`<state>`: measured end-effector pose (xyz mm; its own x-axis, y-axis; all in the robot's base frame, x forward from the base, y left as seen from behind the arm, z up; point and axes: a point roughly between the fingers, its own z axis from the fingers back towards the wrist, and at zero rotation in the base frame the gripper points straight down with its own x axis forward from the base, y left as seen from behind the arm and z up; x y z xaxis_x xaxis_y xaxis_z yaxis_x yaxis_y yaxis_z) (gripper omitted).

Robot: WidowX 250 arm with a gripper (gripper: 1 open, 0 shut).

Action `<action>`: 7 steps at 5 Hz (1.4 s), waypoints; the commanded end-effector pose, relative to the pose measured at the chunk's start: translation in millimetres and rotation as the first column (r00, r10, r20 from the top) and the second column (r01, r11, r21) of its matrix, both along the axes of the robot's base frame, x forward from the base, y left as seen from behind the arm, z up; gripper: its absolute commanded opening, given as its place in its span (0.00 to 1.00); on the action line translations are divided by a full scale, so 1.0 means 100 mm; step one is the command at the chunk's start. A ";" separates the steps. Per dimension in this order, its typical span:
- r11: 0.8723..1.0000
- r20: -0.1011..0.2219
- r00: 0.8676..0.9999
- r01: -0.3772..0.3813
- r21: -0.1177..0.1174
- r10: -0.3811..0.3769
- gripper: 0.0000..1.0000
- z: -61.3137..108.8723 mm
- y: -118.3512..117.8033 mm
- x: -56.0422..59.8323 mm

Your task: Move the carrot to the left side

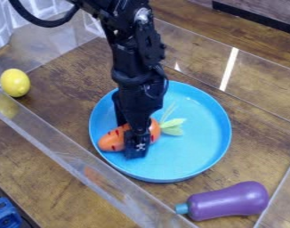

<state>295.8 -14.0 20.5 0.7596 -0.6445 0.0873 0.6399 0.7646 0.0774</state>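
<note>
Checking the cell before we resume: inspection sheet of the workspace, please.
Surface: wooden table with clear walls around it; glare streak at the far right.
Job's things: carrot lies on the blue plate, near its left rim, leafy top pointing right.
Clutter: yellow lemon at the left; purple eggplant at the front right, off the plate.
Gripper: gripper points down over the carrot, open, astride it; no lift seen.
Cables: dark cable loops at the top left, behind the arm.
Surroundings: nothing seen beyond the walls worth noting.
</note>
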 end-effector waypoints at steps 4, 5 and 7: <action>1.000 0.028 0.999 -0.018 -0.010 0.018 0.00 -0.08 0.10 0.15; 1.000 0.023 1.000 -0.017 0.002 0.017 0.00 -0.02 0.12 0.14; 0.999 0.015 1.000 -0.015 0.034 0.015 0.00 0.17 0.16 0.11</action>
